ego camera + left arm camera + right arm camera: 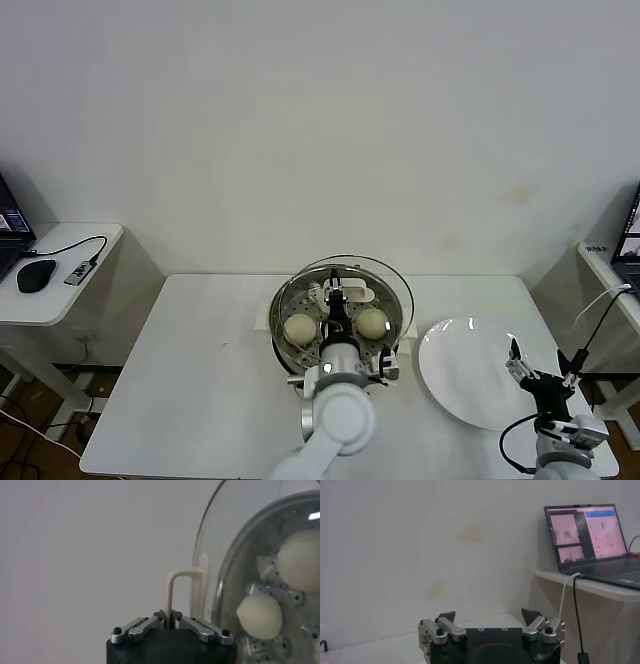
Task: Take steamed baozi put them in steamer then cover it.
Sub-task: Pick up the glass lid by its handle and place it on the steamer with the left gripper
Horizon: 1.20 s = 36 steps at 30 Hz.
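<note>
The steamer (310, 351), a shiny perforated basket on a white pot, stands at the table's middle. Two steamed baozi (298, 328) (371, 322) show in it; others are partly hidden behind my left arm. My left gripper (338, 300) is shut on the cream-white handle (345, 293) of the glass cover (385, 280) and holds it over the steamer. In the left wrist view the gripper (167, 616) pinches the handle (172, 587). Through the cover (225, 530) two baozi (260, 616) (300, 560) show. My right gripper (540, 375) (488, 615) is open and empty at the front right.
A flat white plate (470, 380) lies right of the steamer, beside my right gripper. A side table with a mouse (36, 275) stands at the left. A laptop (590, 537) and a cable (567, 600) are on a shelf at the right.
</note>
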Each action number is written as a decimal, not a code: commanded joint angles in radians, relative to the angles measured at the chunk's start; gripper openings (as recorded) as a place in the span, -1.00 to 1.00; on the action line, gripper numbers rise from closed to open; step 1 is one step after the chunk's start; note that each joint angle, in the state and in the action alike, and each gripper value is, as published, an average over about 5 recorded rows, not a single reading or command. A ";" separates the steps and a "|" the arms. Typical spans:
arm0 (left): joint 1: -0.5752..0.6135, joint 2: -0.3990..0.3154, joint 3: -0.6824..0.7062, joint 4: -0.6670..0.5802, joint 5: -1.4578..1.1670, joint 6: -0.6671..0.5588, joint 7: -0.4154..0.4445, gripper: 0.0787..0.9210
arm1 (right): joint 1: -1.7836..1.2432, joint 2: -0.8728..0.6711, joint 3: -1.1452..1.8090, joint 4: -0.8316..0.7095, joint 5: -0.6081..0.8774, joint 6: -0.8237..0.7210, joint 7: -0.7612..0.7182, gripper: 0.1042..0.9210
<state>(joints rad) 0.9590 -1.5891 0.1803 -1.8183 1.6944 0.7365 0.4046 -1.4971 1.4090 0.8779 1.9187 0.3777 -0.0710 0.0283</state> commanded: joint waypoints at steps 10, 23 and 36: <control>0.028 -0.011 -0.003 0.010 0.068 0.042 0.021 -0.85 | 0.002 -0.003 -0.001 -0.009 -0.004 0.005 -0.002 0.76; 0.029 -0.010 -0.011 0.030 0.061 0.041 0.017 -0.85 | 0.002 0.001 -0.003 -0.006 -0.007 0.008 -0.004 0.76; 0.028 -0.010 -0.031 0.070 0.056 0.034 -0.010 -0.85 | -0.004 0.002 -0.001 0.000 -0.008 0.010 -0.005 0.76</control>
<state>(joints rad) 0.9875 -1.5975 0.1519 -1.7623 1.7504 0.7365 0.4075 -1.5010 1.4112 0.8763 1.9163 0.3694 -0.0621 0.0234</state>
